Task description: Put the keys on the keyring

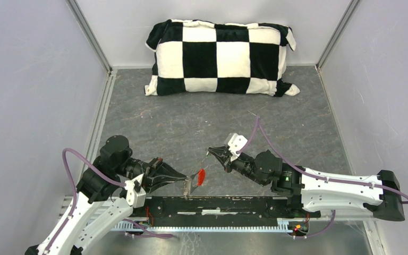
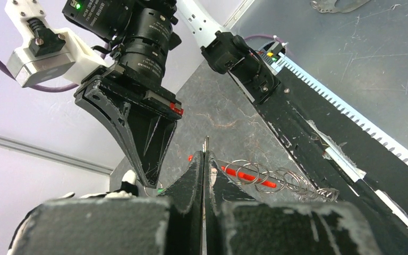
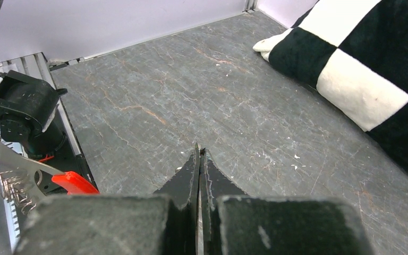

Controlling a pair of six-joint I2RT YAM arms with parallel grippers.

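My left gripper (image 1: pixel 184 179) is shut well above the table's near edge. In the left wrist view a thin silver metal edge (image 2: pixel 206 142) sticks out between its closed jaws (image 2: pixel 206 158). The keyring's chain of small silver rings (image 2: pixel 268 178) and its red tag (image 2: pixel 244 174) trail from there to the right. The red tag (image 1: pixel 201 176) hangs just past the fingertips. My right gripper (image 1: pixel 211 151) hovers a little beyond it, shut (image 3: pixel 198 151), with nothing clearly between its fingers. A tiny green speck (image 2: pixel 161 189) shows by its tip, too small to identify. The keys are otherwise hidden.
A black-and-white checkered pillow (image 1: pixel 220 57) lies against the back wall. A black rail (image 1: pixel 218 204) runs along the near edge between the arm bases. Grey walls close in both sides. A flat silver metal piece (image 3: pixel 10 154) and wire coils (image 3: pixel 13 188) hang beside the red tag (image 3: pixel 74 182).
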